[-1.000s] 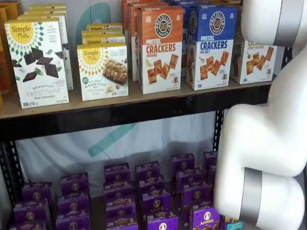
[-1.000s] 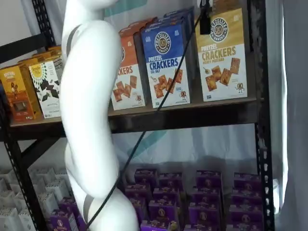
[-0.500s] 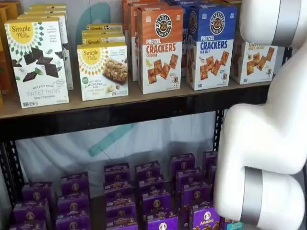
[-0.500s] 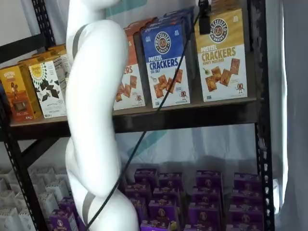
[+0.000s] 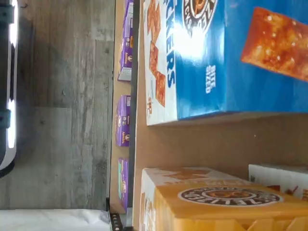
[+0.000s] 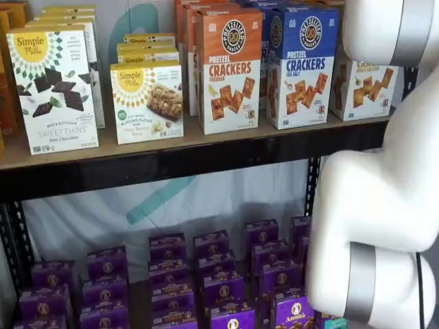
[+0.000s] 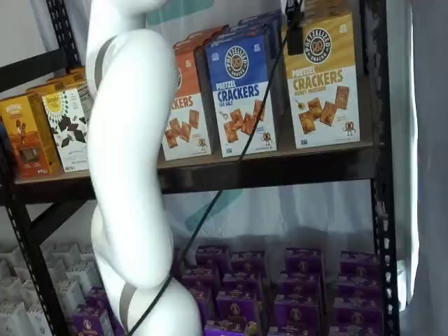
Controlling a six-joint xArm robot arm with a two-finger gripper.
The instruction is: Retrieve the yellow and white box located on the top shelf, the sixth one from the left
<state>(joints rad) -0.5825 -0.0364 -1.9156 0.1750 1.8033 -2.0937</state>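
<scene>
My claw (image 7: 295, 31) shows only as a black finger hanging at twelve o'clock in a shelf view, with nothing to be seen in it. It hangs in front of the top band of the yellow and white box (image 7: 322, 84). That box stands upright at the three o'clock end of the top shelf (image 7: 280, 164), just beside the blue carton (image 7: 241, 91) at its nine o'clock.

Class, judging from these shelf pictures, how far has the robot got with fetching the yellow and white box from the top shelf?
Done: the arm is raised to the top shelf.
In hand: nothing visibly; the yellow and white box stands in its row beside the blue carton. The end effector itself is hard to make out.
Left: closing on the box, gripping it, and drawing it off the shelf.
</scene>
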